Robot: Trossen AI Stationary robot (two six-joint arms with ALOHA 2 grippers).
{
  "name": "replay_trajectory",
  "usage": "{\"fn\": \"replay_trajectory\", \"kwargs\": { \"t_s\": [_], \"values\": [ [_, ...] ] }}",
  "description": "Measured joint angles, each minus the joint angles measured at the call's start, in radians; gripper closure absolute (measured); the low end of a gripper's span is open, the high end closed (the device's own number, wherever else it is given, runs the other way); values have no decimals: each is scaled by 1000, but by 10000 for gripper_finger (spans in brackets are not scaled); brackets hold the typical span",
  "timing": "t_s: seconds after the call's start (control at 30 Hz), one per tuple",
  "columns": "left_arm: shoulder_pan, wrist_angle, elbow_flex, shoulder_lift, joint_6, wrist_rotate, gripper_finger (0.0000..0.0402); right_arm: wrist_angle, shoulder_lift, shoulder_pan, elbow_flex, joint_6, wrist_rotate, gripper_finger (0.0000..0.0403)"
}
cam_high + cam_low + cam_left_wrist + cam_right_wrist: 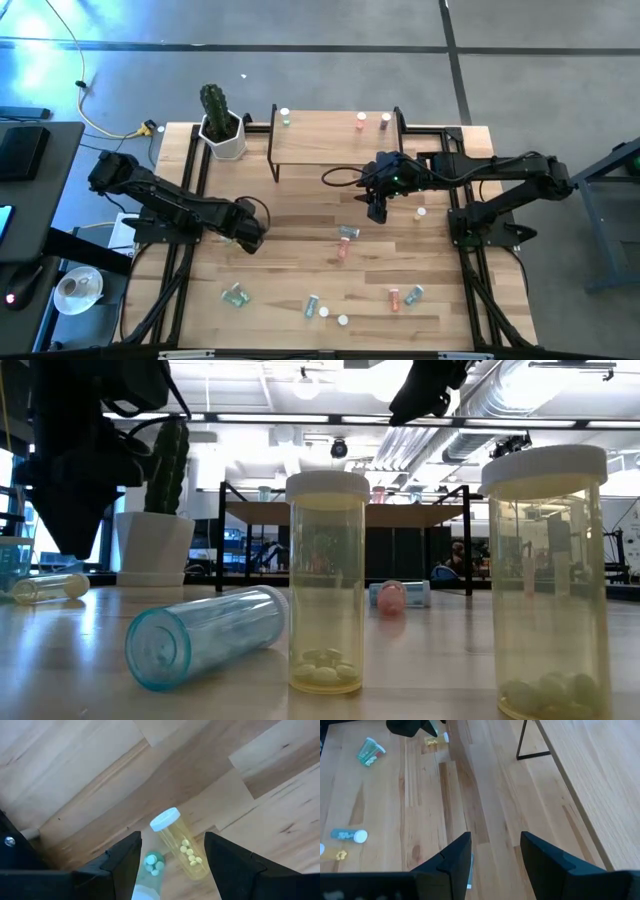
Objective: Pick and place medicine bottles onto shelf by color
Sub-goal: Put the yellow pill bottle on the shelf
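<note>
My left gripper (251, 236) (172, 837) hangs open, pointing down, low over the table's left half. Between its fingers, on the table, lie a yellow medicine bottle (182, 847) with a white cap and a teal one (152, 862); the fingers touch neither. My right gripper (378, 207) (495, 836) waits open, high over the table in front of the shelf (335, 142). On the shelf stand a greenish bottle (285, 117) at its left end and a pink one and a darker one toward its right. Other bottles lie scattered over the table's near half.
A white pot with a cactus (222, 125) stands left of the shelf. Teal (348, 232) and pink (343, 250) bottles lie mid-table. Near the front edge are a green bottle (236, 295), a capped teal one (205, 635) and two upright yellow ones (327, 580).
</note>
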Motion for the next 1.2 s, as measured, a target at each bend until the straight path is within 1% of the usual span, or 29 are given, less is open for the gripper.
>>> {"fn": "replay_trajectory", "kwargs": {
  "t_s": [0.33, 0.53, 0.7, 0.83, 0.97, 1.2],
  "values": [
    [-23, 0, 0, 3, -65, -37, 195, 0, 0, 0, 0, 0, 0, 240],
    [-23, -3, 0, 55, -80, -36, 195, 0, 0, 0, 0, 0, -1, 240],
    [-23, 0, 0, 112, -78, 2, 195, 0, 0, 0, 0, 0, -1, 240],
    [-23, 4, 0, 142, -77, 9, 195, 0, 0, 0, 0, 0, -1, 240],
    [-23, 11, 0, 144, -80, 32, 195, 0, 0, 0, 0, 0, -1, 240],
    [-23, 45, 0, 144, -80, 40, 195, 0, 0, 0, 0, 0, -1, 240]
  ]
}}
